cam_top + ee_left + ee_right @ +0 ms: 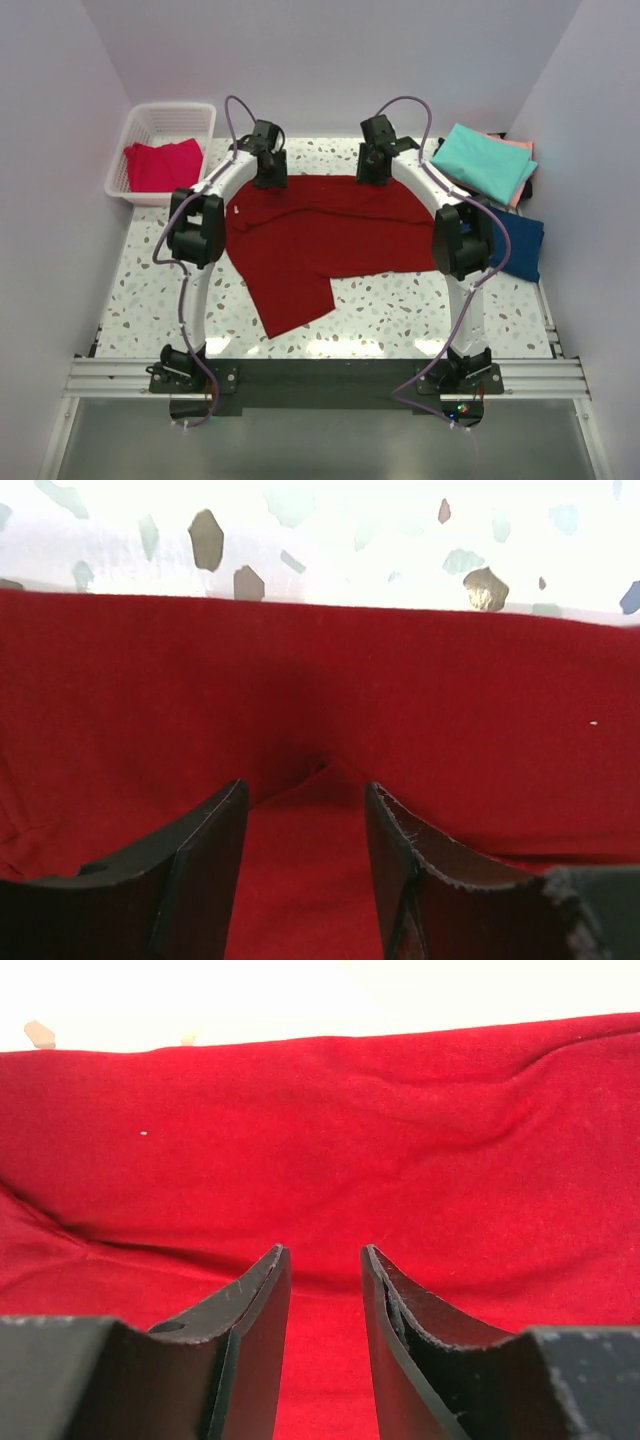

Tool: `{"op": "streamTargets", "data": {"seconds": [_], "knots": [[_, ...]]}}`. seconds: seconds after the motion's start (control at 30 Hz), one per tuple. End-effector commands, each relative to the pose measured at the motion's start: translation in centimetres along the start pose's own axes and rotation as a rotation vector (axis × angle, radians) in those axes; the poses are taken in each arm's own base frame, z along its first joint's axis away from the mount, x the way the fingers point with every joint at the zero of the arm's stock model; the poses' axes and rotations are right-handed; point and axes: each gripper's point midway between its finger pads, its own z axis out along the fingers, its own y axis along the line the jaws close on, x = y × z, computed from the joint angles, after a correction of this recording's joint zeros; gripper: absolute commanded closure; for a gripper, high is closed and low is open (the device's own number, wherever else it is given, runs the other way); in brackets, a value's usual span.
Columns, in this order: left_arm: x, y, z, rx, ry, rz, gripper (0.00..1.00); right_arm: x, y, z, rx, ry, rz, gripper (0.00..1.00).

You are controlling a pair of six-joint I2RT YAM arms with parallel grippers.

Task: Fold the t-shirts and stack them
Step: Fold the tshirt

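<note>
**Dark red cloth, entry 1 of 1: fold in hand.** All places are given from the dark red t-shirt (320,235), which lies spread on the speckled table (390,310), one lobe trailing toward the arm bases.

1. White lattice basket (205,115): well to the left of the dark red t-shirt, at the table's far corner. It holds the pinkish-red t-shirt (160,165), unfolded.
2. Left gripper (305,790): down at the dark red t-shirt's far edge, left part. Fingers moderately apart, tips resting on the cloth. A small ridge of cloth rises toward the gap, not yet pinched.
3. Right gripper (325,1250): at the same far edge, right part. Fingers stand closer together, with a narrow gap left and red cloth showing in it. Whether cloth is nipped there cannot be told.
4. Teal t-shirt (485,160): to the right of the dark red t-shirt, folded, lying on the salmon pink t-shirt (522,147).
5. Navy t-shirt (520,245): just to the right of the dark red t-shirt, nearer the bases than the teal one.

**Step, as judged:** taking hold of the far edge for a first fold. 3 shirts appear folded, 2 remain.

**Next move calls for:** both grippers to close on the edge together, then lift evenly and draw it toward the near side.
</note>
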Motion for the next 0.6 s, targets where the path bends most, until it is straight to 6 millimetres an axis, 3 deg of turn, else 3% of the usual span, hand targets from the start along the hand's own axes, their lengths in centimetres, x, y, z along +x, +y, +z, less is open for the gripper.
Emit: {"op": "streamTargets", "data": {"seconds": [0.0, 0.57], "knots": [[0.3, -0.9, 0.0, 0.021, 0.009, 0.005, 0.46, -0.5, -0.5, -1.4, 0.023, -0.021, 0.013, 0.62], [0.8, -1.5, 1.4, 0.023, 0.021, 0.016, 0.59, -0.5, -0.8, -1.6, 0.033, -0.021, 0.012, 0.63]]}}
